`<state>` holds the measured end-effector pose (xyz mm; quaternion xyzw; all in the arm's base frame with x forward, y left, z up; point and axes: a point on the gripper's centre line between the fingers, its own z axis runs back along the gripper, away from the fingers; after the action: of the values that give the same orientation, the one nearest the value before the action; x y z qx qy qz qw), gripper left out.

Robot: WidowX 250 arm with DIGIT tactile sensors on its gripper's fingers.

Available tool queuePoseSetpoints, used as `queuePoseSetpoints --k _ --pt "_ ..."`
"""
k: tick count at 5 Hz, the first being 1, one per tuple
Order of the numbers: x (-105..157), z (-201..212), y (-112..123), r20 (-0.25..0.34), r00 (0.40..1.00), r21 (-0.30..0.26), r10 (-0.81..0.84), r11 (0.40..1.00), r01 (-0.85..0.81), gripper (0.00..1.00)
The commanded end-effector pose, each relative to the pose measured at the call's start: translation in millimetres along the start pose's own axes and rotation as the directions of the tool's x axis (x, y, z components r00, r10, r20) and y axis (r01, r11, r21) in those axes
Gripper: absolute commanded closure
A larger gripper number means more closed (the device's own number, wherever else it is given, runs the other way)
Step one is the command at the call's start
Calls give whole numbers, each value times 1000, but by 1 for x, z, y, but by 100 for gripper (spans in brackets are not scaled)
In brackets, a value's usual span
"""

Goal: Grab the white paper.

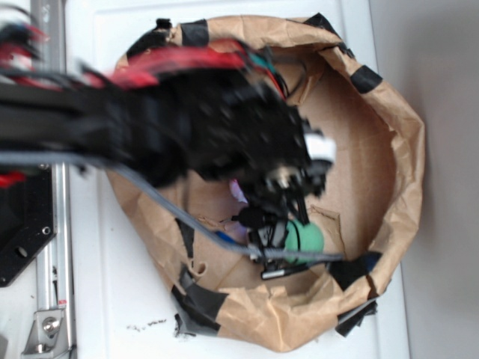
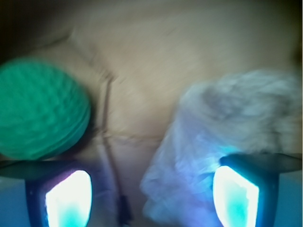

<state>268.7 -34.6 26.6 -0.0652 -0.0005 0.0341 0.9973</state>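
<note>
Two glowing fingers (image 2: 70,198) of your gripper (image 2: 151,198) are standing wide apart, gripping nothing; the white paper (image 2: 227,142) is lying partly between them toward the right finger, its long axis slanting upward-right, beside the green ball (image 2: 40,113).

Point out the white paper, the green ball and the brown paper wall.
white paper (image 2: 236,123): wrist view, on its crumpled middle.
green ball (image 2: 40,109): wrist view, on its dimpled face.
brown paper wall (image 1: 408,161): exterior view, on the right rim.
</note>
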Motion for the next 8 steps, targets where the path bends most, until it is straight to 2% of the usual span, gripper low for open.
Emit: queuePoseSetpoints --k 1,2,4,5,6,7,8 --pt "8 18 -2 56 990 18 -128 992 127 100" --pt "13 48 4 95 984 20 -150 989 148 100" --pt "18 119 5 145 974 88 -173 983 162 100" --pt "10 136 6 183 977 71 -110 993 99 73" --pt "8 101 24 256 959 43 120 990 -135 0" --pt "0 70 29 218 935 31 281 955 -294 0" --pt "-1 43 29 175 926 12 335 940 -342 0"
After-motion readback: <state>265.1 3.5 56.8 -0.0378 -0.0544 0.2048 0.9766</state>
